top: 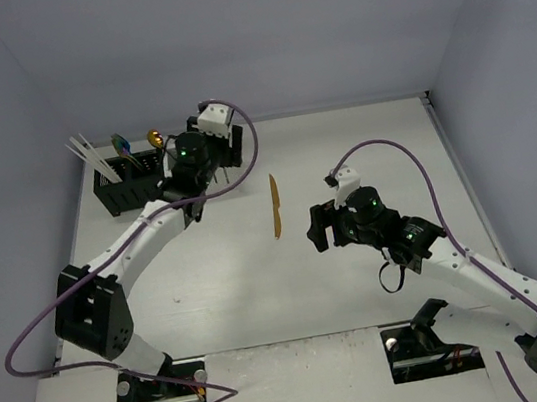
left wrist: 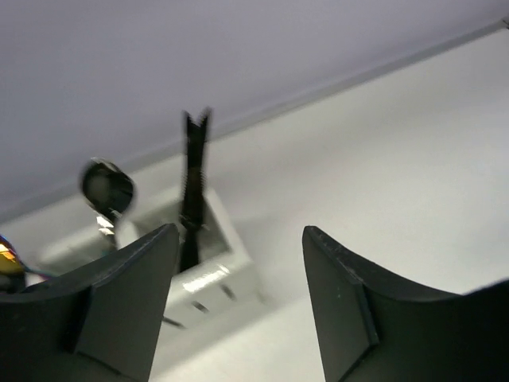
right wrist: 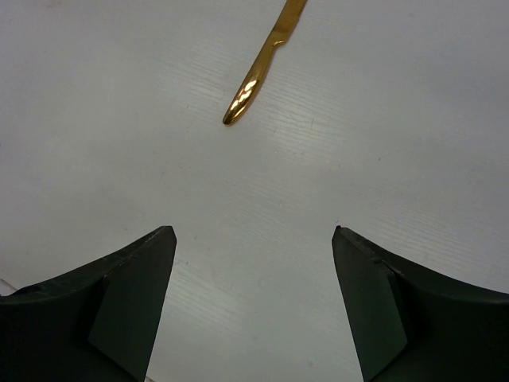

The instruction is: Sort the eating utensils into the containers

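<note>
Spread wide and empty, the right gripper's (right wrist: 253, 232) jaws hang over the table (right wrist: 382, 159) just short of the gold knife (right wrist: 258, 72), which lies flat with its rounded end toward them. Left of the knife, the left gripper (left wrist: 240, 231), jaws likewise parted and holding nothing, hovers near the white caddy (left wrist: 211, 263), where a black fork (left wrist: 192, 183) stands upright. The black caddy (top: 130, 186), holding pale chopsticks (top: 89, 152), sits farther left.
</note>
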`<state>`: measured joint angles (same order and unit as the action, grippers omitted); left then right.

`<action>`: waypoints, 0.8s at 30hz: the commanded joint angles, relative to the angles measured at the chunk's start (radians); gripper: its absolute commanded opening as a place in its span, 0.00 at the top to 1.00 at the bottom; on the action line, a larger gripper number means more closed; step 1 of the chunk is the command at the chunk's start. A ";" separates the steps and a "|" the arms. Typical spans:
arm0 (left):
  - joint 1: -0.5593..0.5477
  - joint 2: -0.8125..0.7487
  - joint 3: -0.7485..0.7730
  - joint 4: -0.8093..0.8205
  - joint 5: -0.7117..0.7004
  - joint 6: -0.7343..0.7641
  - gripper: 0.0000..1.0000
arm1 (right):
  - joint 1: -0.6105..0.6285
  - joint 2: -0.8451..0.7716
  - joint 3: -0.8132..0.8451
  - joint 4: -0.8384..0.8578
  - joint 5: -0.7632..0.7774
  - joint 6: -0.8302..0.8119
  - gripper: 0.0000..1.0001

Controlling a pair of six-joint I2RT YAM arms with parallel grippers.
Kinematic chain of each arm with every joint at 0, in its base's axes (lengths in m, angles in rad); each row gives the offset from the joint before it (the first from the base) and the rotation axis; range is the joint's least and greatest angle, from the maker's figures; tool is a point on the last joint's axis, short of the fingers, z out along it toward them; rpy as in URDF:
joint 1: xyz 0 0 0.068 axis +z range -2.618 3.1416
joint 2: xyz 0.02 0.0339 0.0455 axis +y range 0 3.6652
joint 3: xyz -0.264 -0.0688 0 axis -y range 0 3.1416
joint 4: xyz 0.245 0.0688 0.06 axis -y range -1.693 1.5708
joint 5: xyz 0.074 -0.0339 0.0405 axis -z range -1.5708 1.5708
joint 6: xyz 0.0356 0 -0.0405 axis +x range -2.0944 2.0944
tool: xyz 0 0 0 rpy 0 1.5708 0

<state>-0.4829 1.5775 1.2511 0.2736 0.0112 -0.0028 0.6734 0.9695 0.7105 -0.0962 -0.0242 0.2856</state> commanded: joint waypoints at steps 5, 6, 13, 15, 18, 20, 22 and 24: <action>-0.227 0.044 0.222 -0.608 -0.231 -0.423 0.39 | -0.020 0.006 0.013 -0.001 0.089 0.062 0.23; -0.238 0.062 0.231 -0.636 -0.232 -0.450 0.39 | -0.021 0.004 0.011 -0.004 0.092 0.066 0.23; -0.256 0.279 0.371 -0.820 -0.208 -0.521 0.39 | -0.024 -0.037 -0.007 -0.030 0.093 0.100 0.23; -0.254 0.333 0.405 -0.844 -0.194 -0.529 0.39 | -0.024 -0.059 -0.013 -0.038 0.092 0.105 0.23; -0.252 0.421 0.466 -0.873 -0.154 -0.538 0.39 | -0.024 -0.090 -0.026 -0.052 0.086 0.118 0.23; -0.251 0.455 0.485 -0.876 -0.147 -0.550 0.39 | -0.024 -0.102 -0.035 -0.057 0.080 0.125 0.23; -0.250 0.478 0.498 -0.875 -0.146 -0.562 0.39 | -0.024 -0.115 -0.046 -0.061 0.074 0.133 0.23; -0.250 0.503 0.516 -0.874 -0.145 -0.567 0.39 | -0.024 -0.123 -0.053 -0.062 0.072 0.139 0.23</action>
<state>-0.7391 2.1034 1.6878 -0.5831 -0.1400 -0.5273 0.6540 0.8673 0.6718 -0.1719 0.0387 0.3961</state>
